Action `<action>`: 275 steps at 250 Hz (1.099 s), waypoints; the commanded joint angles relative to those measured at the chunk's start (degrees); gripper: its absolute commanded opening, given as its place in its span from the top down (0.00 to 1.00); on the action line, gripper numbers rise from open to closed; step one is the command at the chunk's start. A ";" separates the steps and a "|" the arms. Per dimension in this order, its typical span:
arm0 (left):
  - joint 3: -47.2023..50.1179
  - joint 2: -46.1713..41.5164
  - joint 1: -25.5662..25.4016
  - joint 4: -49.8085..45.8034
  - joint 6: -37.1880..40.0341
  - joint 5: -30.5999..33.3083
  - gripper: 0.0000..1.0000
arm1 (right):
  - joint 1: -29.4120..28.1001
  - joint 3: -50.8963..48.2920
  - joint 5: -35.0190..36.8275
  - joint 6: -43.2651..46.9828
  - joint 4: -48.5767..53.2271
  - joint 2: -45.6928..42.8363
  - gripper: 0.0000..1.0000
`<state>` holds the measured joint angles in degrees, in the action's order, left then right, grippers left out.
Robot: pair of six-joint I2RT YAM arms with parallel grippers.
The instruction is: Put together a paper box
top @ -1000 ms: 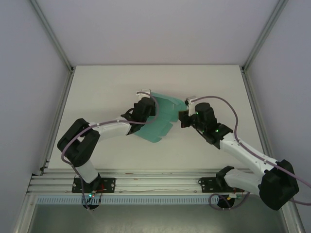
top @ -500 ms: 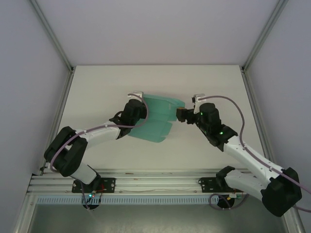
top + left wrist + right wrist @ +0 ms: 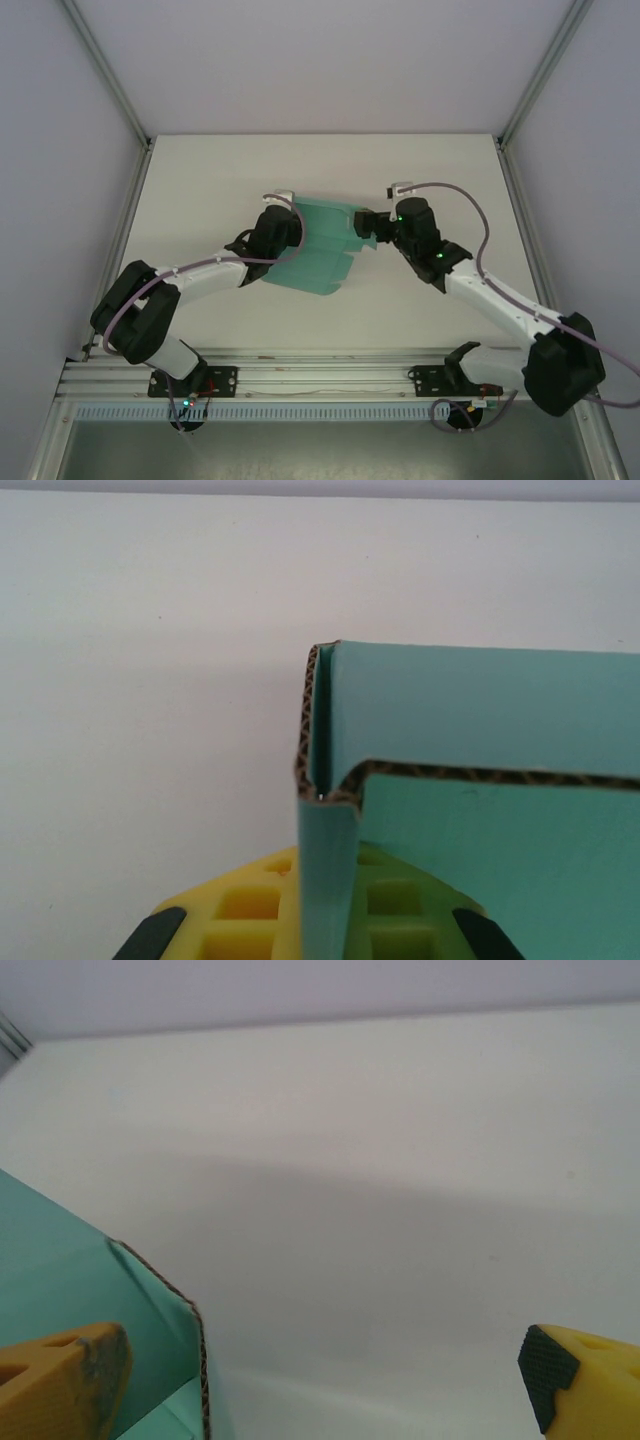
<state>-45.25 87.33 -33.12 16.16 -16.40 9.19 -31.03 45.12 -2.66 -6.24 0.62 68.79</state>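
Left arm (image 3: 200, 272) swings its elbow wide to the left, forearm angling right across the table (image 3: 200, 180). The left gripper (image 3: 287, 222) is clamped on the left edge of the paper box (image 3: 325, 250); a folded teal wall sits pinched between its yellow pads (image 3: 240, 905). The box sits mid-table, between the two grippers. Right arm (image 3: 490, 295) stretches in from the right, forearm slanting up-left. The right gripper (image 3: 363, 226) is at the box's right corner, jaws spread wide, gripping nothing.
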 commanded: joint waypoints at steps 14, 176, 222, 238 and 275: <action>-0.52 -0.33 -0.27 0.42 0.56 -1.80 1.00 | -0.57 1.87 -2.17 -0.87 -2.68 5.27 0.00; -4.93 1.94 -2.12 -4.82 -1.77 3.76 1.00 | -5.83 0.53 19.86 -12.35 -7.04 6.99 0.00; -4.49 0.94 -2.03 -5.00 -1.44 4.74 1.00 | -5.81 -4.34 17.02 -12.33 0.84 -2.13 0.00; -4.65 0.91 -2.03 -5.50 -1.47 4.78 1.00 | -5.77 -5.86 15.94 -13.02 4.44 -4.60 0.00; -5.40 1.04 -2.03 -6.34 -1.70 5.05 1.00 | -5.73 -8.66 14.39 -15.54 10.17 -7.99 0.00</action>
<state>-48.95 89.30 -34.89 11.70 -17.69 12.53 -36.82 39.00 12.58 -18.94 2.48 62.57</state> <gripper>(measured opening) 0.094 0.997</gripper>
